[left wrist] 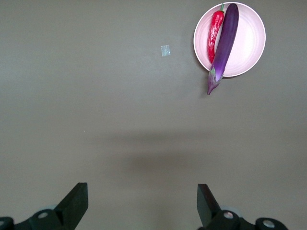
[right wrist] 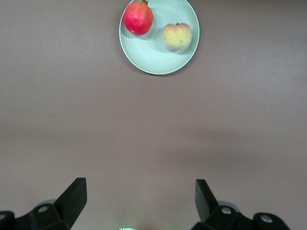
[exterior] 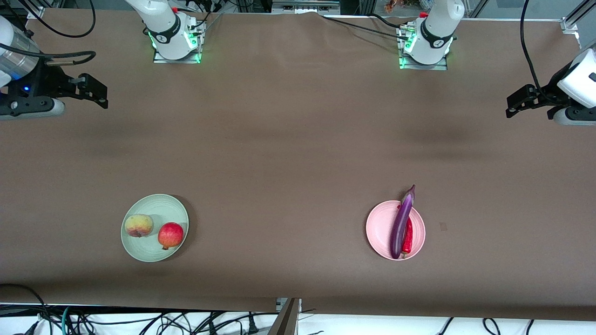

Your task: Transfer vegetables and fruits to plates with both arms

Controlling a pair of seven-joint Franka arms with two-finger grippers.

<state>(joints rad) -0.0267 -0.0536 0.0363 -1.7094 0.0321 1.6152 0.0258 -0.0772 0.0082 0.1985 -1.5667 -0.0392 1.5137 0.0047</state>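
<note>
The purple eggplant [exterior: 402, 224] and the red chili pepper [exterior: 408, 238] lie side by side on the pink plate [exterior: 378, 229]; the eggplant's stem end sticks out over the rim. They also show in the left wrist view: eggplant [left wrist: 225, 43], chili [left wrist: 214, 34], plate [left wrist: 252, 38]. The peach [exterior: 138, 225] and the red pomegranate [exterior: 170, 235] sit on the green plate [exterior: 156, 207], also seen in the right wrist view: peach [right wrist: 177, 36], pomegranate [right wrist: 138, 17], plate [right wrist: 158, 60]. My left gripper [exterior: 514, 106] [left wrist: 142, 203] is open and empty, up at its end of the table. My right gripper [exterior: 95, 93] [right wrist: 140, 199] is open and empty at its end.
Both arm bases [exterior: 172, 32] [exterior: 426, 39] stand along the table's edge farthest from the camera. A small pale mark [exterior: 443, 226] [left wrist: 165, 50] lies on the brown table cover beside the pink plate. Cables hang below the near edge.
</note>
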